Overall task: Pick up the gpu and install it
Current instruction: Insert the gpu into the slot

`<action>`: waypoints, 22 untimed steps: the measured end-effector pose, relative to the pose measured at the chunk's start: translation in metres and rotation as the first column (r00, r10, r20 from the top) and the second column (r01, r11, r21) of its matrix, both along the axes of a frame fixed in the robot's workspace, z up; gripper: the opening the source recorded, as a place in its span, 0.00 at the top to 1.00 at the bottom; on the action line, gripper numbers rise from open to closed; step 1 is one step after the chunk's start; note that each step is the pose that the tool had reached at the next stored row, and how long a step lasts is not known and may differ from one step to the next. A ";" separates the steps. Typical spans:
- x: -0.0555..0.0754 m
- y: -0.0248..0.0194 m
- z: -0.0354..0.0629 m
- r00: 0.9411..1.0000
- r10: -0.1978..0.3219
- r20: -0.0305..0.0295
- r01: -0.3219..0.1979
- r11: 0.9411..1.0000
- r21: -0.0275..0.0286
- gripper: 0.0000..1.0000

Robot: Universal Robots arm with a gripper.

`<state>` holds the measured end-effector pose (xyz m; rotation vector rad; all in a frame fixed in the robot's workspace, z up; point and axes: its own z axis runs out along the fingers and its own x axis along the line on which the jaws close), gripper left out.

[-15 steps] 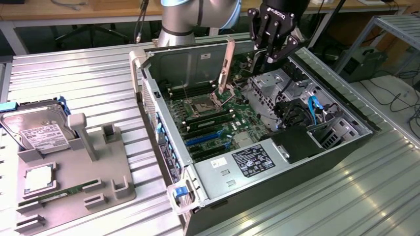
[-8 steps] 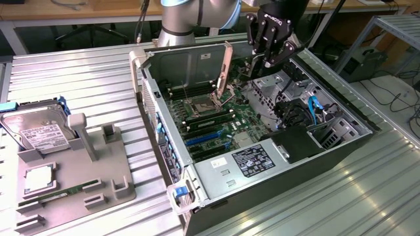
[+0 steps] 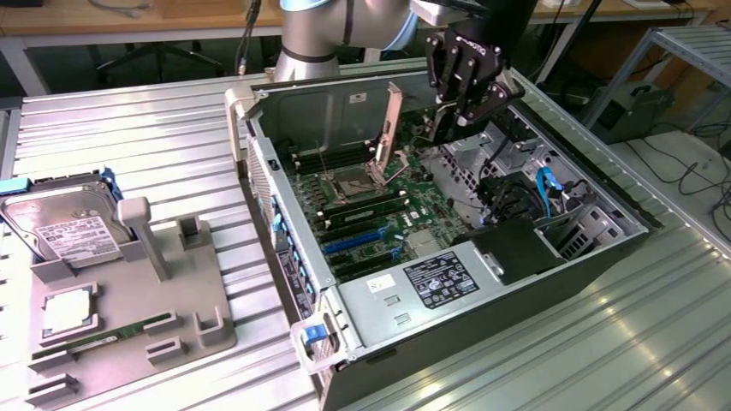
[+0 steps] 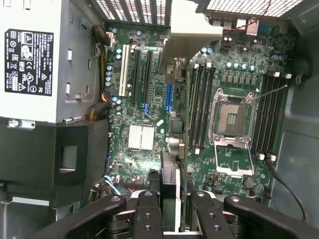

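Green gpu [image 4: 172,164] (edge-on) gripped by gripper [image 4: 169,209] above motherboard [image 4: 149,99].

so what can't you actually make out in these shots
- Thin green expansion card with silver metal bracket: in the wrist view it sits edge-on between the fingers of the black gripper, so its faces and connector edge are hidden.
- Green motherboard: in the wrist view the card and bracket cover the slot beneath them.
- White label on the silver power supply: exterior view, print too small to read.
- Grey parts tray: exterior view, cut off by the bottom edge.
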<state>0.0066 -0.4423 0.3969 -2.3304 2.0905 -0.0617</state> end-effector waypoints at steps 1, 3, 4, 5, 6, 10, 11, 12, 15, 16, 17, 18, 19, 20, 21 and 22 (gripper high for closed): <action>0.000 0.0000 -0.0009 1.000 0.000 0.000 0.000 1.000 0.000 0.72; 0.000 0.0000 -0.0021 1.000 0.000 0.000 0.000 1.000 0.000 0.72; 0.000 0.0000 -0.0026 1.000 0.000 0.000 0.000 1.000 0.000 0.72; 0.000 0.0000 -0.0030 1.000 0.000 0.000 0.000 1.000 0.000 0.72; 0.000 0.0000 -0.0035 1.000 0.000 0.000 0.000 1.000 0.000 0.72; 0.000 0.0000 -0.0055 1.000 0.000 0.000 0.000 1.000 0.000 0.72; 0.000 0.0000 -0.0060 1.000 0.000 0.000 0.000 1.000 0.000 0.72; 0.000 0.0000 -0.0064 1.000 0.000 0.000 0.000 1.000 0.000 0.72; 0.000 0.0000 -0.0080 1.000 0.000 0.000 0.000 1.000 0.000 0.72; 0.000 0.0000 -0.0085 1.000 0.000 0.000 0.000 1.000 0.000 0.72; 0.000 0.0000 -0.0092 1.000 0.000 0.000 0.000 1.000 0.000 0.72; 0.000 0.0000 -0.0098 1.000 0.000 0.000 0.000 1.000 0.000 0.72; 0.000 0.0000 -0.0103 1.000 0.000 0.000 0.000 1.000 0.000 0.72; 0.000 0.0000 -0.0110 1.000 0.000 0.000 0.000 1.000 0.000 0.72; 0.000 0.0000 -0.0117 1.000 0.000 0.000 0.000 1.000 0.000 0.72; 0.000 0.0000 -0.0123 1.000 0.000 0.000 0.000 1.000 0.000 0.72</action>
